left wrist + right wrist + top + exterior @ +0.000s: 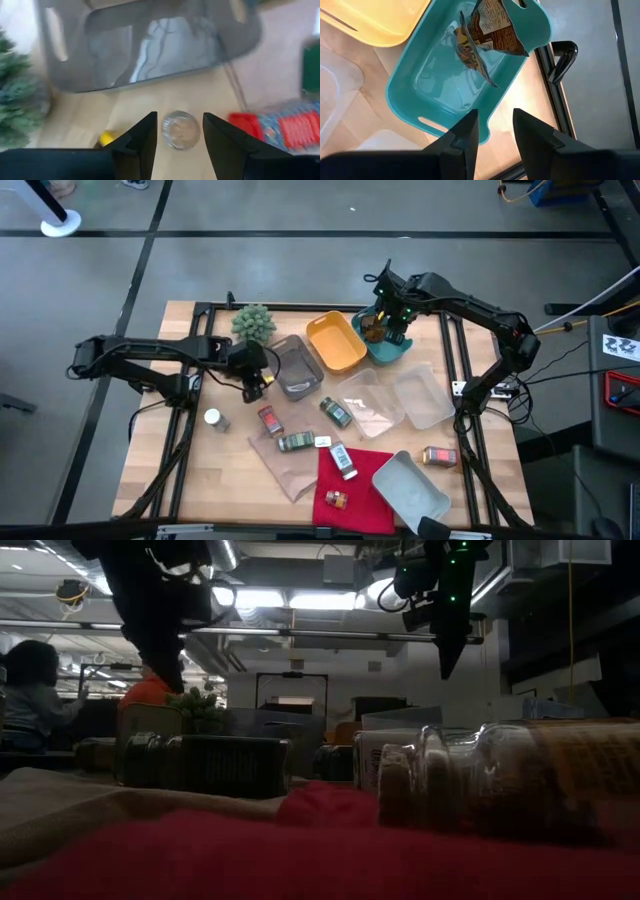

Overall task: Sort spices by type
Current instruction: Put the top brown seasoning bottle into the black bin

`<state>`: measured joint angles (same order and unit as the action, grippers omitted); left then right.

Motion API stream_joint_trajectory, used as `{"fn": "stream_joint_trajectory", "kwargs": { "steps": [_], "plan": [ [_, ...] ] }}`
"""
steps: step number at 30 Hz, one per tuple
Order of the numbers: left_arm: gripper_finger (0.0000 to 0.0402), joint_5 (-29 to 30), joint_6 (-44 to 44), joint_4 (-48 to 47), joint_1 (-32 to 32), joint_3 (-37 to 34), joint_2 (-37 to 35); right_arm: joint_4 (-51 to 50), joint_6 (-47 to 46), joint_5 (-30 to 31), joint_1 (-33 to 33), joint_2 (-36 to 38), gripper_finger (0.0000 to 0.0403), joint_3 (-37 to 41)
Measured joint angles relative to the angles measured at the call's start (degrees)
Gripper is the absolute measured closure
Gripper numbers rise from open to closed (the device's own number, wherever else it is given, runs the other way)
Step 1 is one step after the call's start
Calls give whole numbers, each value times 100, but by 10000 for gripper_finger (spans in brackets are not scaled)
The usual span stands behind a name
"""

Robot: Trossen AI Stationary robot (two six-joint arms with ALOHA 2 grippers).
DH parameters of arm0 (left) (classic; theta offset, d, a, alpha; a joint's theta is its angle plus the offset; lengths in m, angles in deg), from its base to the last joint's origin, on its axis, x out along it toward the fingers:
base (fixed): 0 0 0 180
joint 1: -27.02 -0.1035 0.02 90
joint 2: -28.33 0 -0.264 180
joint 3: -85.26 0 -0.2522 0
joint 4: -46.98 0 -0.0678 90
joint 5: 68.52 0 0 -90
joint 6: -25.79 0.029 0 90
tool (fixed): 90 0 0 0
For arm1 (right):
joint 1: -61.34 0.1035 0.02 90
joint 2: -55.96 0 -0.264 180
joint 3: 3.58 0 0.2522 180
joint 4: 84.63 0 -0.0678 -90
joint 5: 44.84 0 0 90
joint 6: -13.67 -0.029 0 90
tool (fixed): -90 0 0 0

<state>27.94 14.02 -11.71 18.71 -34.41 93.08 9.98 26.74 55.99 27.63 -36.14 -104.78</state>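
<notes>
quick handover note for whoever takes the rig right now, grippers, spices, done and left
Left gripper: open, empty, over a small jar beside the grey tray.
Right gripper: open, empty, above the teal tray.
Done: a brown packet is in the teal tray.
Left: jars and tins lie loose on the table, two on the red cloth; yellow tray holds nothing.

Two dark, matte, slender-linked jointed arms; the right arm's pincer (391,320) head carries small green indicator lights, the left pincer (179,145) ends in two flat, black, wedge-shaped fingers (142,145), with thin black cables trailing the links
</notes>
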Motion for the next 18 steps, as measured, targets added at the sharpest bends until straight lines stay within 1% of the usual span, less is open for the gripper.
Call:
{"fn": "stream_joint_trajectory", "kwargs": {
  "steps": [4, 7, 9, 13, 18],
  "plan": [
    [250, 79, -313, -224, 1, 0, 41, -1, 1, 0, -1, 0, 281, 0],
    [225, 82, -724, -313, 1, -28, 127, 0, 1, 0, 0, 0, 281, 0],
    [205, 81, -839, -345, 1, -39, 233, 0, 1, 0, 0, 0, 281, 0],
    [174, 78, -789, -367, 1, -44, 436, -2, 1, -6, -2, 0, 281, 0],
    [155, 59, -831, -359, 6, -46, 684, -2, -1, -150, -2, 0, 281, 0]
  ]
}}
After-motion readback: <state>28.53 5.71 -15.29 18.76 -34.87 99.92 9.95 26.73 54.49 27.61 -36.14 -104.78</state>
